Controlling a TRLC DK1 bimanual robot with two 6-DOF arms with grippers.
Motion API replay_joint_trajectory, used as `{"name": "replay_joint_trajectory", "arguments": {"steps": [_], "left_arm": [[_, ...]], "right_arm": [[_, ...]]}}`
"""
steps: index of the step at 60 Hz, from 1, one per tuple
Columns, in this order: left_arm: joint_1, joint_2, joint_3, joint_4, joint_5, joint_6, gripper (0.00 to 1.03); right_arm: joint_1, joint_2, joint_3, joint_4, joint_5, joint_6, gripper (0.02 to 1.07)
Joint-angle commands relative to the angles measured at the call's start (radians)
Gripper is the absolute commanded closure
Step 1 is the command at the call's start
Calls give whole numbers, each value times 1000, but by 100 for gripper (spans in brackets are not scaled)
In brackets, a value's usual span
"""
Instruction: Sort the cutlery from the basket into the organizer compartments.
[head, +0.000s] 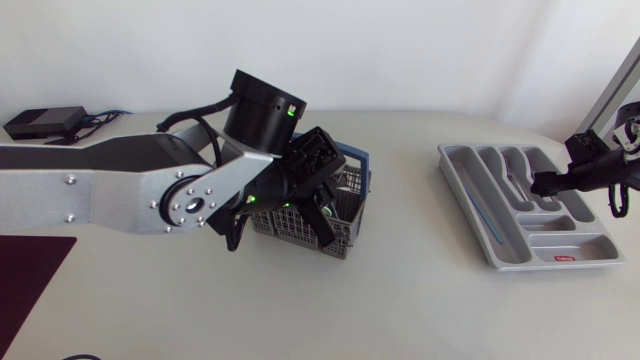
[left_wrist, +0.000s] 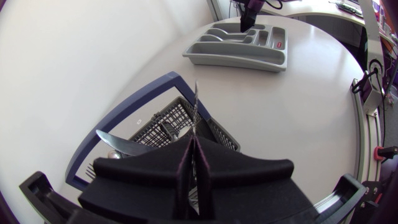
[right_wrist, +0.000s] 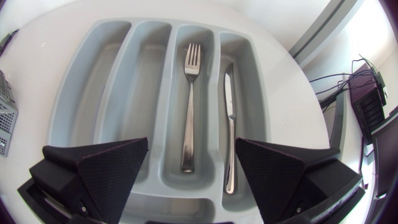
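A thin piece of cutlery (left_wrist: 195, 109) is held upright above the basket (left_wrist: 158, 127), clamped between the two fingers of the left hand (left_wrist: 193, 144), which are pressed together on it. It is seen edge-on, so its kind cannot be told. A knife (left_wrist: 121, 144) is seen lying tilted in the basket, just beside the hand's fingers. The basket (head: 350, 205), a grey mesh with a blue handle (left_wrist: 134, 106), stands near the middle of the surface (head: 400, 300), largely covered in the head view by the left hand (head: 322, 215). The organizer (head: 470, 190) lies well apart from the basket, toward the right side. In it a fork (right_wrist: 189, 106) and a second knife (right_wrist: 230, 124) are laid lengthwise in two adjacent long compartments, the knife in the outer one. The right hand (right_wrist: 191, 149) is held above the organizer (right_wrist: 81, 87) with its fingers spread wide and nothing between them. A dark red mat (head: 30, 270) lies at the left edge of the surface.
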Motion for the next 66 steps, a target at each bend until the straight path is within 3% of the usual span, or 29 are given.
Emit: {"name": "replay_joint_trajectory", "arguments": {"steps": [1,16,31,38,66], "left_arm": [[10,3,2,31,-12,1,100],[28,45,-13,66,-12,1,99],[34,64,-10,59,-14,-2,84],[36,36,8,28,-14,-8,80],[68,-119,59,-130,-12,-5,80]], "right_arm": [[6,-22,-36,10,-4,-16,6],[-1,-22,-45,16,-4,-25,6],[-1,-19,-51,23,-4,-28,6],[0,-22,-53,22,-4,-30,6],[12,-106,-94,23,-20,-33,6]]}}
